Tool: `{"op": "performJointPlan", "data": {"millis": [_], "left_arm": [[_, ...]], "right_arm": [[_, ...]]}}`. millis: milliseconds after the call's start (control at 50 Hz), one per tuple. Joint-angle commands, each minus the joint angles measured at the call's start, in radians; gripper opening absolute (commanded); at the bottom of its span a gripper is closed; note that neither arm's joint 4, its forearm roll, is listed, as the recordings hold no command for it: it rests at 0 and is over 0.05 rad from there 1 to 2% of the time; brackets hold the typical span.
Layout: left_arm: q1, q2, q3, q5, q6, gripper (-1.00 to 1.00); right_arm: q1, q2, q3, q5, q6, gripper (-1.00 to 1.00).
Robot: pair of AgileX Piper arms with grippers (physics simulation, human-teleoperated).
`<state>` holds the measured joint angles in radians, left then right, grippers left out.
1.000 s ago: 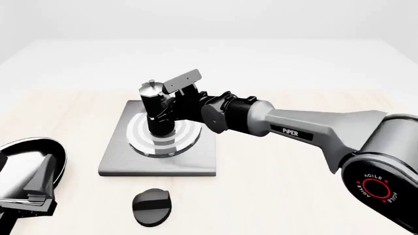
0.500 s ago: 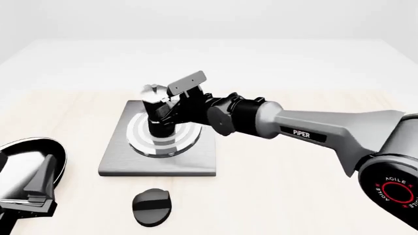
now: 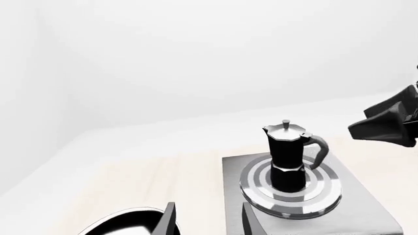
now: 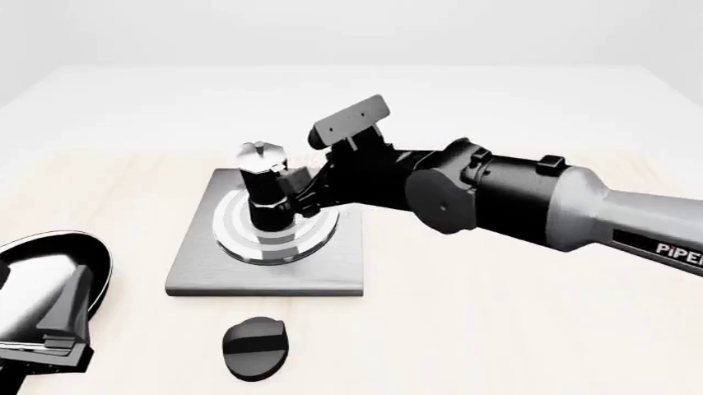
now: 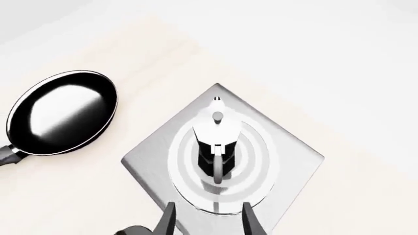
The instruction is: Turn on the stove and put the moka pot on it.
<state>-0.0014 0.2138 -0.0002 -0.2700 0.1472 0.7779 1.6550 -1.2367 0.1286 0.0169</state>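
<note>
The moka pot (image 4: 263, 188) stands upright on the stove (image 4: 329, 267), centred on the burner rings. Its silver top and black handle (image 3: 318, 149) show in the left wrist view. The right wrist view looks down on the pot (image 5: 216, 132). My right gripper (image 4: 304, 197) hangs just right of the pot's handle, open, fingers (image 5: 248, 220) apart with nothing between them. The black oval knob (image 4: 255, 347) lies on the table in front of the stove. Near the table's front left, my left gripper (image 4: 68, 300) is open and empty.
A glossy black frying pan (image 4: 49, 263) lies at the front left, partly under my left gripper, and also shows in the right wrist view as the pan (image 5: 62, 112). The right arm (image 4: 528, 202) stretches across the table's right half.
My right gripper has let go of the moka pot's handle and pulled back up and to the right. The pot now stands free on the burner. The left arm barely moved.
</note>
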Motion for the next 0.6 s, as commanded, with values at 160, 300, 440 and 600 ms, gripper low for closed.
{"op": "performJointPlan", "data": {"millis": [160, 300, 440, 600], "left_arm": [[0.003, -0.084, 0.000, 0.073, -0.001, 1.00], [0.003, -0.085, 0.000, 0.076, -0.003, 1.00], [0.005, -0.099, 0.000, 0.090, -0.007, 1.00], [0.001, -0.121, 0.000, 0.109, -0.005, 1.00]], "right_arm": [[0.010, -0.297, 0.140, 0.088, -0.029, 1.00], [-0.007, -0.411, 0.197, 0.125, -0.030, 1.00], [-0.033, -0.534, 0.243, 0.178, -0.031, 1.00], [-0.040, -0.706, 0.273, 0.232, -0.070, 1.00]]}}
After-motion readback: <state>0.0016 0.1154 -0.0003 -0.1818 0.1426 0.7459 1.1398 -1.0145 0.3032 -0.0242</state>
